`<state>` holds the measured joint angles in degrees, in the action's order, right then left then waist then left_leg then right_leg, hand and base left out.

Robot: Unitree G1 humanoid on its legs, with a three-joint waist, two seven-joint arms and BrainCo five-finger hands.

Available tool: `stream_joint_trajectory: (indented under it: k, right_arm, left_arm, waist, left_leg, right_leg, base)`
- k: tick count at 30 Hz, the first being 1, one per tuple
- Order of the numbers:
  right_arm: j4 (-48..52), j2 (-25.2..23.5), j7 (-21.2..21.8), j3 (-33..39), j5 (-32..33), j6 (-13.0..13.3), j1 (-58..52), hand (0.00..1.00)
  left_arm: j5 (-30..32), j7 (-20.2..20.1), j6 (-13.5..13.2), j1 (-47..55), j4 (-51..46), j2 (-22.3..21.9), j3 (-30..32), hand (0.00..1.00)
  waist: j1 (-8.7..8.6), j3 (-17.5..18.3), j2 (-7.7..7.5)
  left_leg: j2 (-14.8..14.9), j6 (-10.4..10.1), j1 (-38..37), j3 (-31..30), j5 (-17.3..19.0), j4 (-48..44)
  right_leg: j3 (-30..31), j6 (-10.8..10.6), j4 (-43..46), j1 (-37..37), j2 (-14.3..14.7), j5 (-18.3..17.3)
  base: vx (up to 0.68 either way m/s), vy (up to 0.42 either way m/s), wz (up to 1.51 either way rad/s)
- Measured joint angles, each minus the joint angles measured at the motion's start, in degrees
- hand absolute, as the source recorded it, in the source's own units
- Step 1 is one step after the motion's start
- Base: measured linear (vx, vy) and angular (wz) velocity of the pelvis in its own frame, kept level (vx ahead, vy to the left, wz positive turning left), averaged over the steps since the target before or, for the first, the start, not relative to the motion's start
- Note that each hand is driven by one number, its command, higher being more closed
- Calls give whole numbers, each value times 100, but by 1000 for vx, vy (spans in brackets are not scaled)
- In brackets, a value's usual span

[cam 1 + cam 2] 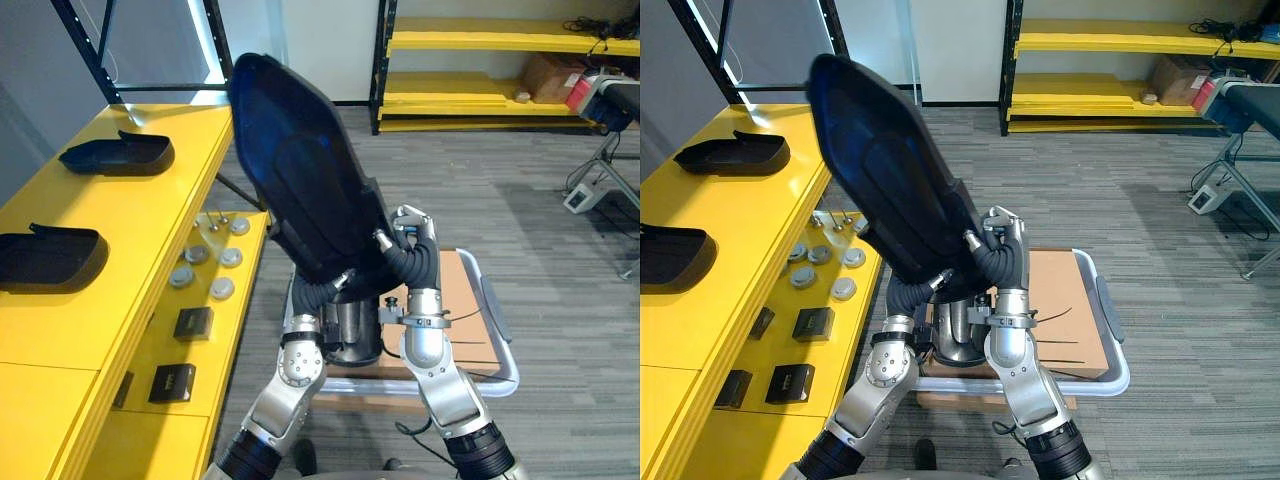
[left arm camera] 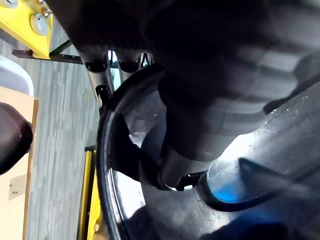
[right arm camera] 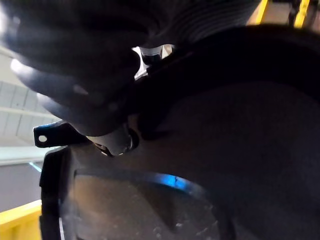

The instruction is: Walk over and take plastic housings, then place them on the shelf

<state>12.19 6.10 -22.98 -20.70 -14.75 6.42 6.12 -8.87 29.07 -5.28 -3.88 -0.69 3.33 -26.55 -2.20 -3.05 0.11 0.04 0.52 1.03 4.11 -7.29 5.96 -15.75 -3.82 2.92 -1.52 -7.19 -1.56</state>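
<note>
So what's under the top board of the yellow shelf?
A lower board carrying round silver discs and small black boxes; whatever sits farther in is covered by the top board.

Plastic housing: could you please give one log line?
plastic housing aloft | left robot hand, right robot hand gripping | yellow shelf alongside

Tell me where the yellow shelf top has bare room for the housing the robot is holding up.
Best for the held housing: the bare shelf top nearer than the near housing. A narrower strip lies between it and the far housing. The lower ledge is crowded with round discs and small black boxes.
</note>
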Motion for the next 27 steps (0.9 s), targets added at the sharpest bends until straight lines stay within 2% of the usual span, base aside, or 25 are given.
stream_joint_trajectory:
  k: [2, 5, 10, 14, 15, 16, 18, 19, 20, 21, 24, 25, 27]
  right_arm:
    - [0, 217, 253, 2, 250, 34, -6, 0]
    - [27, 439, 544, 140, 636, 225, -85, 0]
    - [408, 365, 906, 752, 1364, 470, -385, 0]
    - [487, 35, 864, 2436, 2579, 806, -504, 0]
    - [479, 31, 852, 2644, 2703, 844, -555, 0]
    - [360, 7, 840, 3192, 3232, 984, -682, 0]
    - [-57, -91, 802, 3916, 3779, 1154, -780, 0]
    - [-605, -202, 729, 4477, 4477, 1355, -906, 0]
    - [-697, -214, 709, 4542, 4583, 1378, -929, 0]
    - [-1203, -224, 660, 4769, 4885, 1496, -1050, 0]
    - [-2590, -172, 654, 4929, 5220, 1442, -1310, 0]
    - [-3128, -120, 700, 4891, 5236, 1294, -1389, 0]
    - [-4517, -49, 999, 4779, 4980, 790, -1547, 0]
  left_arm:
    - [1, -25, 1, 14, -8, 3, 118, 100]
    - [3, -61, 1, 64, -124, 0, 271, 100]
    - [85, -294, -1, 416, -454, -150, 460, 100]
    - [249, -341, -7, 898, -578, -251, 1003, 100]
    - [273, -354, -7, 947, -584, -240, 1088, 100]
    - [300, -387, -7, 1086, -623, -236, 1282, 100]
    - [299, -381, -7, 1251, -715, -241, 1519, 100]
    - [299, -385, -18, 1391, -898, -241, 1612, 100]
    - [298, -386, -23, 1413, -927, -240, 1618, 100]
    - [298, -393, -29, 1462, -1020, -244, 1663, 100]
    - [298, -417, -109, 1539, -1065, -246, 1799, 100]
    - [298, -430, -149, 1539, -1065, -247, 1813, 100]
    - [299, -564, -249, 1540, -1066, -220, 1872, 100]
  waist:
    - [-2, 20, -7]
    - [-2, 22, -6]
    - [3, 35, -5]
    - [-6, 36, -6]
    - [-4, 36, -6]
    - [-11, 36, -6]
    - [-20, 40, -9]
    - [-30, 52, -9]
    - [-33, 52, -8]
    - [-30, 53, -10]
    - [-34, 89, -4]
    - [-28, 90, -2]
    - [-17, 90, -2]
  left_leg:
    - [5, 6, -1, 1, -15, 0]
    - [11, 4, -27, 1, -27, 1]
    - [15, 4, -39, -2, -28, 2]
    - [13, 3, -39, -18, -24, 2]
    - [13, 1, -38, -22, -23, 2]
    - [11, -24, -37, -35, -5, 3]
    - [9, -24, -28, -51, -3, 3]
    - [7, -26, 24, -90, -2, 3]
    - [8, -26, 29, -92, -2, 3]
    - [8, -28, 35, -95, -2, 3]
    - [13, -32, 38, -94, 1, 2]
    - [17, -33, 38, -93, 3, 1]
    - [36, -33, 51, -85, 4, 0]
  right_leg:
    - [4, 17, -5, -2, 10, 11]
    - [5, 26, -2, -23, 13, 18]
    - [13, 28, 6, -31, 15, 19]
    - [7, 25, -7, -31, 15, 18]
    - [1, 24, -9, -32, 14, 17]
    - [-12, 13, -17, -27, 14, 10]
    - [-20, -19, -24, -26, 14, -12]
    - [-75, -21, -38, -18, 13, -13]
    - [-82, -21, -43, -18, 13, -13]
    - [-110, -25, -78, -18, 16, -9]
    - [-107, -19, -95, -24, 17, -2]
    - [-99, 14, -104, -23, 18, 26]
    - [-76, -11, -113, -46, 19, 77]
  base:
    - [0, 0, 0]
    - [0, 0, 0]
    - [0, 0, 0]
    - [-2, 1, 1]
    - [-5, 3, 5]
    - [0, 0, 3]
    - [0, 0, 7]
    - [0, 0, 12]
    - [0, 0, 15]
    - [5, -2, 8]
    - [16, -4, 1]
    - [19, -4, -5]
    - [38, -7, -6]
